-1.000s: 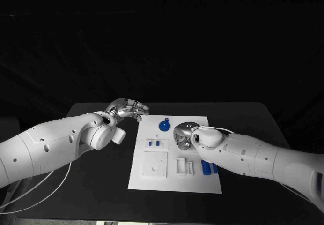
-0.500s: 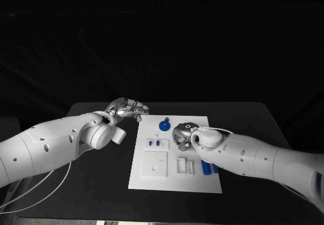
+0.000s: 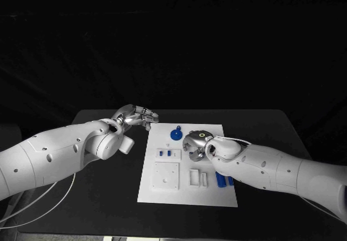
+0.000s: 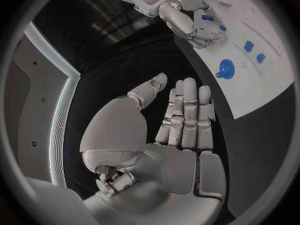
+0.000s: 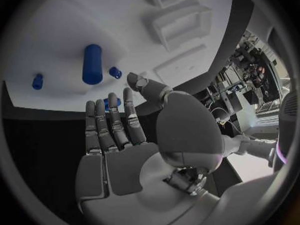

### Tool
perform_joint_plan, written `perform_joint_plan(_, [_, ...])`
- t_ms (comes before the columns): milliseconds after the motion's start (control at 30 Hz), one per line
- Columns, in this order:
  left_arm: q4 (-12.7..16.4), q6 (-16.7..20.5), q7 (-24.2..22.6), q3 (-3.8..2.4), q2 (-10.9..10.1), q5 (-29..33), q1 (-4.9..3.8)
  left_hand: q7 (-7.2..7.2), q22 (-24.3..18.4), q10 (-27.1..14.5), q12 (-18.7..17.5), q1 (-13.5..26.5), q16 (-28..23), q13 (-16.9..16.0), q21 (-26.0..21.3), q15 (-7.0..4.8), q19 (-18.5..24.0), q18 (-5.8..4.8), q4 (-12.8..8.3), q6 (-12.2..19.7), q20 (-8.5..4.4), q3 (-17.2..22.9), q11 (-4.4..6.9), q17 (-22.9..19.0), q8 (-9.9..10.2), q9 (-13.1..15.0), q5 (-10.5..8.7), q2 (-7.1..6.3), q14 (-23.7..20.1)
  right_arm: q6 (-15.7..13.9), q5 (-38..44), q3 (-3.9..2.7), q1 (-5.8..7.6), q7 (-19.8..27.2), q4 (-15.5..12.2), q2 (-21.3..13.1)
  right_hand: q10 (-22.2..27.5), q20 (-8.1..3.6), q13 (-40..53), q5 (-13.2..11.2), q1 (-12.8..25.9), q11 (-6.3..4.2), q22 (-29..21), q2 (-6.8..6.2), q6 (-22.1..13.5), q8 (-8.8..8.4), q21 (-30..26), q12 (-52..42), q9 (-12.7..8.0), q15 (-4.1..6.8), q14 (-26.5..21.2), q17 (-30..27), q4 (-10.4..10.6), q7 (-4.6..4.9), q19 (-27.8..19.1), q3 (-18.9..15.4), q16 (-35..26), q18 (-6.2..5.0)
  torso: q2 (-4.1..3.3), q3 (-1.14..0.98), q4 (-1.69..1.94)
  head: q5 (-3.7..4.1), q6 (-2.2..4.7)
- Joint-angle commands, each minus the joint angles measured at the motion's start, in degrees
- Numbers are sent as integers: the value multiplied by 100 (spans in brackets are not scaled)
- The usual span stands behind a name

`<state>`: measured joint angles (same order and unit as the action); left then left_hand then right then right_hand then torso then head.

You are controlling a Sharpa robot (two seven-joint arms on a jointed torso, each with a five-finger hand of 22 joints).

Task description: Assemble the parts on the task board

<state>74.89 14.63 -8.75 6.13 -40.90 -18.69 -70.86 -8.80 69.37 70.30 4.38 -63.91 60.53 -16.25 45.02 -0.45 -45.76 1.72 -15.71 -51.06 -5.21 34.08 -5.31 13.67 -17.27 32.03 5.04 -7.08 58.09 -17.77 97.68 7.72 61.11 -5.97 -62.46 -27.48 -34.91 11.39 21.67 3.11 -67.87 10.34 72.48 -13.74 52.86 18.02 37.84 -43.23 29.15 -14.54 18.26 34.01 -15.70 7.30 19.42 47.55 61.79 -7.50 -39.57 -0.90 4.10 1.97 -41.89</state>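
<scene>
In the head view the left hand [image 3: 136,117] hovers over the dark bench [image 3: 108,186] just off the far left corner of the task board [image 3: 189,196], fingers loosely apart and holding nothing. The right hand [image 3: 196,144] hangs over the middle of the board, turned downward, its fingers lying close to the board surface; from here it cannot be told whether anything is pinched. On the board a round blue part [image 3: 176,134] sits near the far edge, two small blue parts [image 3: 165,152] stand in a small white holder, and two blue cylinders [image 3: 221,179] lie beside the right forearm, near a white square block [image 3: 165,175] and a white slotted fixture [image 3: 195,177]. In the left wrist view the left hand [image 4: 169,135] is flat, fingers straight and side by side with the thumb apart, empty, above the bench; the right hand [image 4: 187,16] reaches down onto the task board [image 4: 262,92] beyond the round blue part [image 4: 225,68]. In the right wrist view the right hand [image 5: 122,135] is spread with straight fingers, holding nothing, over the task board [image 5: 56,35], where a blue cylinder [image 5: 92,64] lies just past the fingertips with small blue parts [image 5: 115,72] beside it.
</scene>
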Motion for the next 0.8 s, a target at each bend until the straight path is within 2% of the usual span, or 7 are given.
perform_joint_plan(33, [3,-62,-25,-4,-3,36,-12,3,-1,-22,-26,3,-24,-6,-26,19,30,75,13,32,-66,-20,-35,6,34,10,6,44,-12,-842,-705,-2,19,480,-65,-70,19,30,-115,-32,43,44,4,-126,-160,-81,-59,11,-46,-17,-72,-134,34,-14,-49,-119,6,36,2,3,-4,8,16])
perform_joint_plan(200, [-17,-59,-25,-4,-12,36,-16,3,0,-22,-26,1,-27,-6,-28,19,31,75,11,33,-66,-21,-35,7,34,10,4,41,-12,-958,-1178,-7,99,732,-192,-180,142,60,-333,-8,344,125,-35,-228,-362,-162,-259,130,-95,-135,-294,-403,72,-39,-291,-535,-115,111,2,3,-7,7,21])
perform_joint_plan(500, [-35,-70,-26,-4,-29,36,-22,2,1,-23,-25,0,-30,-7,-31,20,33,75,10,35,-65,-22,-35,10,34,11,-1,38,-12,-457,-1184,-64,255,681,-389,-357,-68,115,-929,362,573,167,5,-212,-479,-163,-566,330,-185,-180,-225,-1082,196,-23,-609,-1109,-62,225,-4,0,1,6,24])
perform_joint_plan(533, [-36,-74,-26,-4,-29,36,-22,2,2,-23,-25,0,-30,-7,-31,20,33,74,10,35,-65,-22,-35,10,34,11,-2,38,-12,-394,-1073,-65,264,636,-382,-352,-284,118,-1012,473,640,110,15,-182,-491,-158,-600,351,-197,-139,7,-1197,215,-15,-621,-1193,-51,230,-4,2,2,7,25])
perform_joint_plan(633, [-36,-93,-24,-4,-26,36,-22,2,2,-23,-24,0,-31,-8,-32,20,33,74,9,36,-65,-22,-35,11,34,12,-4,37,-12,-1,-561,-67,286,432,-284,-286,-1124,84,-1338,652,784,-112,-19,-54,-490,-123,-597,722,-230,177,907,-1692,78,65,-194,-1457,-311,58,-7,1,6,6,21])
perform_joint_plan(700, [-35,-99,-22,-4,-21,36,-23,1,2,-23,-24,0,-31,-8,-32,20,33,74,9,36,-65,-22,-35,12,34,12,-4,37,-12,128,-178,-67,288,357,-228,-242,-1426,71,-1348,646,826,-207,-9,-17,-410,-82,-561,718,-236,272,1168,-1752,54,132,-20,-1548,-264,-5,-9,1,9,2,20])
perform_joint_plan(800, [-36,-111,-15,-4,-15,36,-23,1,2,-23,-24,0,-31,-8,-32,20,33,74,9,36,-65,-22,-35,12,34,12,-4,37,-12,199,88,-67,300,278,-180,-202,-1426,71,-1348,646,826,-207,-9,-17,-410,-82,-561,718,-236,272,1168,-1752,54,132,-20,-1548,-264,-5,-12,1,16,-7,6])
